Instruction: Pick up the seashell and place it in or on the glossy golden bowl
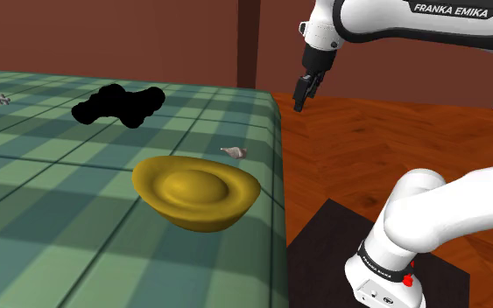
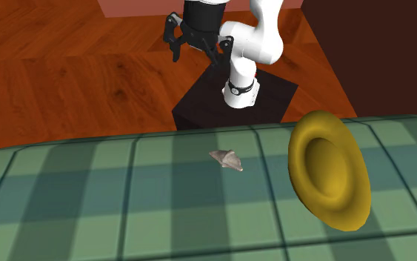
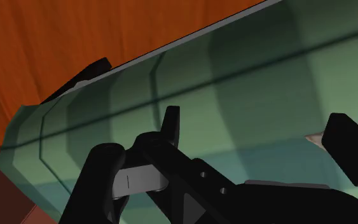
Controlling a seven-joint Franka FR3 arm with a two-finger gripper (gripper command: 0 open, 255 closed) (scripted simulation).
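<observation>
Soft even light, wrist view dimmer

Shoulder view: the camera sits beside and a little behind the stand (image 1: 319,245), looking down across the green checked bench (image 1: 43,201). The pincer (image 1: 302,92) hangs farther off, past the bench's edge, and the golden bowl (image 1: 196,192) lies nearer the camera than the pincer.

Second exterior view: the camera is low and close over the bench, facing the arm, with the pincer on the far side above the wooden floor (image 2: 66,74).

Both views share the bowl, the seashell (image 2: 227,159), the bench's edge and the stand.

Wrist view: looks along the pincer, slanted, close to the bench's edge.
</observation>
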